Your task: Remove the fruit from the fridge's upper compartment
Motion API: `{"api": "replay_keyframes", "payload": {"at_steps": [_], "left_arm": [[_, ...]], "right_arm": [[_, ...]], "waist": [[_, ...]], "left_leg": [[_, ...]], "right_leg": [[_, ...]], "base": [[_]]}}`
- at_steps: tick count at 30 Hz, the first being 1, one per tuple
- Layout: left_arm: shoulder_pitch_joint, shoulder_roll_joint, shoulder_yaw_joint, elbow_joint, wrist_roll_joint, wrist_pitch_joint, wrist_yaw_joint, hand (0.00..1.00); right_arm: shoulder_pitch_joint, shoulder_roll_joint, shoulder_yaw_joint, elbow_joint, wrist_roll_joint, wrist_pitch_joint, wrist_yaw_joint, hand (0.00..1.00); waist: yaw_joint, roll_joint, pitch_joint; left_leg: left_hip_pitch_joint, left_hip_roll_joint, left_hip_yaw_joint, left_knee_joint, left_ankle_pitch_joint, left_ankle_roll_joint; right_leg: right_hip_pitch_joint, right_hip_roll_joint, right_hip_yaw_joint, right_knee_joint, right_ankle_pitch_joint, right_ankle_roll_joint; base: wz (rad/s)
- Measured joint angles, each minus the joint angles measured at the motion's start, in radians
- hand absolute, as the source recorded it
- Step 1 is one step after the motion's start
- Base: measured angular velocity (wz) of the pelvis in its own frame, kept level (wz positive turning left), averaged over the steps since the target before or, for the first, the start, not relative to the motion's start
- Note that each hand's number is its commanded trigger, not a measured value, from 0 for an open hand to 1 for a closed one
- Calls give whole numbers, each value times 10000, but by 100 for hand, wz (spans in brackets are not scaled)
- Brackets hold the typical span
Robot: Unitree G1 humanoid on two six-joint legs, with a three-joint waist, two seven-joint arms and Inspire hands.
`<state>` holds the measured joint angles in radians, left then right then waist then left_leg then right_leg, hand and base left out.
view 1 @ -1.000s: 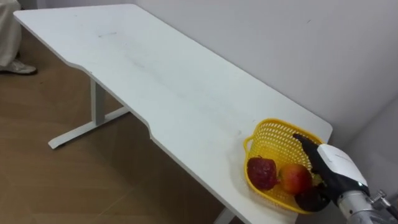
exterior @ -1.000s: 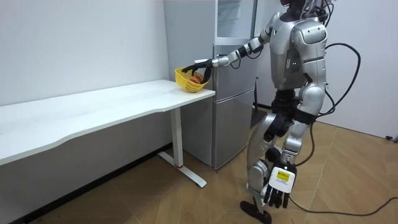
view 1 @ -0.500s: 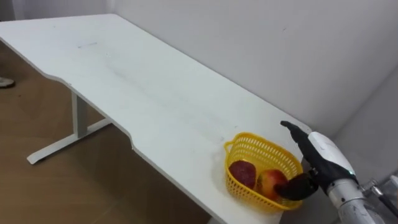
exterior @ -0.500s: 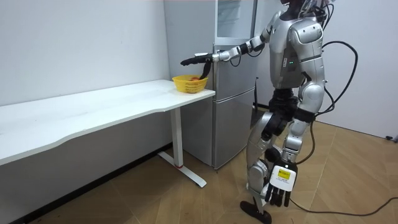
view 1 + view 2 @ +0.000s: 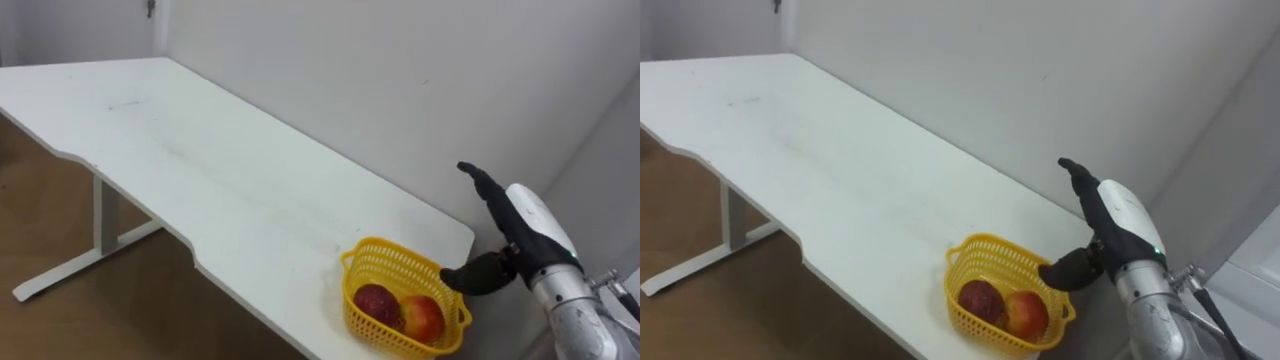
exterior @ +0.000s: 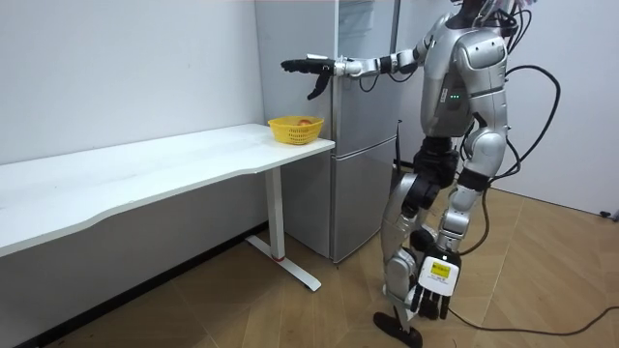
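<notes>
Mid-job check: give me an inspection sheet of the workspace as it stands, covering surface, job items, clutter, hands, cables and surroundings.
Surface: white table, bare apart from the basket at its end near the fridge.
Job's things: yellow basket stands upright on the table corner and holds a dark red fruit and an apple.
Clutter: nothing seen.
Hands: right hand is open, high above the basket and apart from it. Left hand hangs beside the leg.
Cables: nothing seen on the table.
Surroundings: fridge right beside the table end, with the robot standing in front of it; pale wall behind the table; wooden floor.
</notes>
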<state>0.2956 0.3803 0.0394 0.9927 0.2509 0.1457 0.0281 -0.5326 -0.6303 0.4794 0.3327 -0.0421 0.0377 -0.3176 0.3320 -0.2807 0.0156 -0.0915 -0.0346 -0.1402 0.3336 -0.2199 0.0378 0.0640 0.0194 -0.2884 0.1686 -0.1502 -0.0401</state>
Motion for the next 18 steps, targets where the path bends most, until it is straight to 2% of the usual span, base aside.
{"api": "replay_keyframes", "payload": {"at_steps": [4,7,10,13,16,18], "left_arm": [[80,-122,190,-7,262,27,20,0],[261,-214,208,-7,257,60,21,0],[520,-297,372,-34,247,83,17,0],[513,-402,500,-43,264,52,-8,0],[514,-639,676,-41,344,-13,-9,0],[509,-900,672,6,343,-17,-9,0]], "right_arm": [[1,-10,-141,-96,-96,75,54,0],[18,-29,-566,-114,-100,85,63,0],[128,-34,-876,-711,-56,66,31,0],[392,-37,-1161,-1295,-62,14,-88,0],[580,-27,-1238,-1968,-131,-30,-90,0],[1141,-26,-1407,-3150,-128,-85,-76,0]], "waist": [[-52,55,-6],[-68,161,-50],[-276,258,-42],[-331,371,-21],[-398,465,-33],[-437,558,-80]], "left_leg": [[283,-3,96,-77,-31,28],[405,5,229,-140,-62,51],[648,-2,260,-295,-59,57],[827,19,262,-336,-71,54],[1046,53,357,-482,-84,46],[1173,62,465,-612,-83,48]], "right_leg": [[207,-1,130,0,-27,44],[267,-3,183,3,-38,63],[383,5,395,-2,-46,76],[527,11,436,-12,-59,97],[628,22,605,-11,-63,101],[657,30,757,-13,-77,111]], "base": [[-10],[-16],[-8],[0],[-11],[-18]]}}
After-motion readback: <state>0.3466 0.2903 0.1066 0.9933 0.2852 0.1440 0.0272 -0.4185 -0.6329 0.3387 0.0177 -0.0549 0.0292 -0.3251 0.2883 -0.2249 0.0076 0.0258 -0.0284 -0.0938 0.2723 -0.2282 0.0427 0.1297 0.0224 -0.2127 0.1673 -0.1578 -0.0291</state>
